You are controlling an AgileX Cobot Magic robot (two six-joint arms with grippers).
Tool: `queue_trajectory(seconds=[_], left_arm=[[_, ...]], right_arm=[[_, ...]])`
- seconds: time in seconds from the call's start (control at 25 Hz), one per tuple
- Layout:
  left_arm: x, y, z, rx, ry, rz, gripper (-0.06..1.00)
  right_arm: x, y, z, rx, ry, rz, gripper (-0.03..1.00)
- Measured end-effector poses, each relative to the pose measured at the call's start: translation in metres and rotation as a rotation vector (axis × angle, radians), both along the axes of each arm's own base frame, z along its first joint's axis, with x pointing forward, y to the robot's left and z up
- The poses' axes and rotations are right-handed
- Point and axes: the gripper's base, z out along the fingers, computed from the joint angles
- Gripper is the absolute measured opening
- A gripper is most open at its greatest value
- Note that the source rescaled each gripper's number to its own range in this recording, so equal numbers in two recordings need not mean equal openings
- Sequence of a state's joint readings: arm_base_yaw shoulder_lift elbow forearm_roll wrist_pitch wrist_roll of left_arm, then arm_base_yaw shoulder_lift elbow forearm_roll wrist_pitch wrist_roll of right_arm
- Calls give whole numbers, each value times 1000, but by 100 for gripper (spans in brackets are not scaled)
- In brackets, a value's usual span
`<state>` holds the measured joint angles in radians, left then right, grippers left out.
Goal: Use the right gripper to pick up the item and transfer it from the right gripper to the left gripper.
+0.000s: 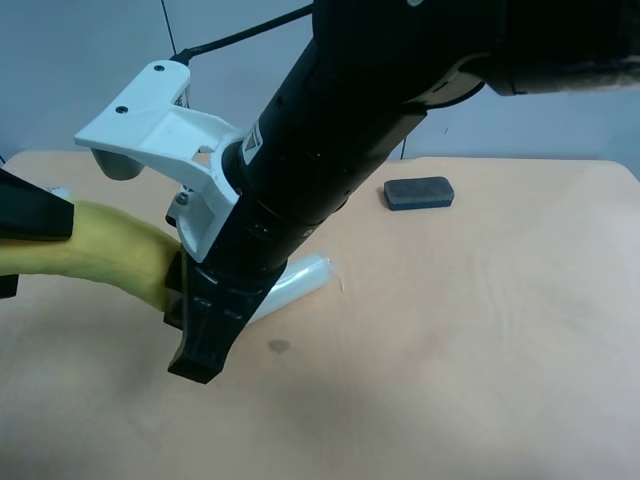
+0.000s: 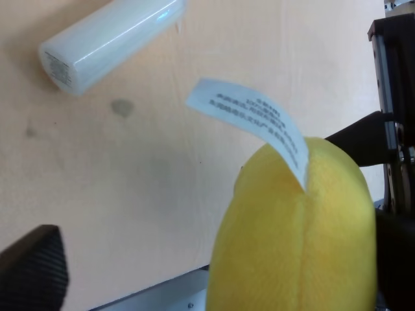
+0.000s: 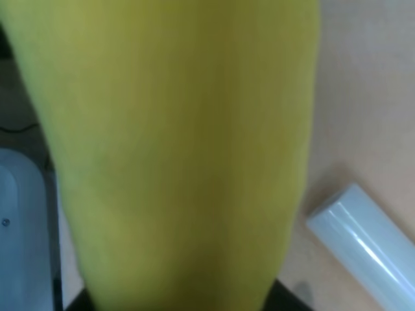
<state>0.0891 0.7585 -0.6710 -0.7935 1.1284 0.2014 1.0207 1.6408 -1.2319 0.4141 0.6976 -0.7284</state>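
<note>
- I see the yellow plush toy [image 1: 105, 250] held up off the table [image 1: 480, 350], beside the white tube [image 1: 300, 280] that lies flat on it.
- It is long and gently curved like a banana, with a soft, fuzzy, plain yellow skin.
- In the left wrist view the toy's [image 2: 298, 233] rounded end faces my camera. A seam runs down its middle, and a white label tag [image 2: 249, 116] with small printed lines sticks out from that seam towards the tube [image 2: 107, 42].
- In the right wrist view the toy [image 3: 175, 155] fills nearly the whole frame as blurred yellow, with one end of the tube [image 3: 366, 249] showing past it.
- The right gripper [image 1: 200, 335] is on the big black arm in the middle of the exterior high view. It is pinched on the end of the toy nearest the tube, and its tips hang above the table just beside the tube.
- The left gripper [image 1: 20, 245] sits at the toy's far end, away from the tube, with one black jaw above the toy and one below.
- I read the left gripper as spread. One finger [image 2: 35, 269] stands clear of the toy with bare table between them. The other finger is close beside the toy.
- A small dark spot [image 1: 278, 347] marks the table close to the tube.
- A dark grey pad [image 1: 418, 192] lies well beyond the tube, apart from everything else.
</note>
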Motion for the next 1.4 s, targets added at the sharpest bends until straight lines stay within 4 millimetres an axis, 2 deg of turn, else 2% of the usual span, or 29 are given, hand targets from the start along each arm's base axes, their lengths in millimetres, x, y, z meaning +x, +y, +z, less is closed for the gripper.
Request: queue_trajectory(seconds=[0.16, 0.24, 0.32, 0.64, 0.68, 0.72, 0.8, 0.88, 0.92, 1.08, 1.24, 1.4], left_arm=[[0, -1, 1, -5, -5, -5, 45], [0, -1, 1, -10, -8, -7, 20], [0, -1, 2, -18, -12, -9, 1], [1, -2, 2, -17, -22, -13, 0], [1, -2, 2, -17, -22, -13, 0], [1, -1, 2, -16, -24, -12, 0], [1, -1, 2, -12, -27, -8, 0], [1, -1, 2, -10, -27, -8, 0], [1, -1, 2, -9, -26, -8, 0], [1, -1, 2, -9, -26, -8, 0], [1, -1, 2, -9, -26, -8, 0], [1, -1, 2, -8, -26, -8, 0]], right_arm=[[0, 0, 0, 0, 0, 0, 0], [0, 1, 0, 7, 0, -3, 0], [1, 1, 1, 15, -4, -8, 0], [1, 1, 1, 20, -7, -12, 2], [1, 1, 1, 18, -9, -12, 9], [2, 1, 1, 15, -14, -10, 23], [2, 1, 1, 9, -25, -10, 65], [4, -1, 0, -7, -49, -5, 87], [4, -1, 0, -15, -54, -8, 92], [6, -4, 2, -39, -70, -26, 99], [3, -13, 26, -59, -60, -62, 100], [-6, -32, 50, -109, -34, -114, 100]])
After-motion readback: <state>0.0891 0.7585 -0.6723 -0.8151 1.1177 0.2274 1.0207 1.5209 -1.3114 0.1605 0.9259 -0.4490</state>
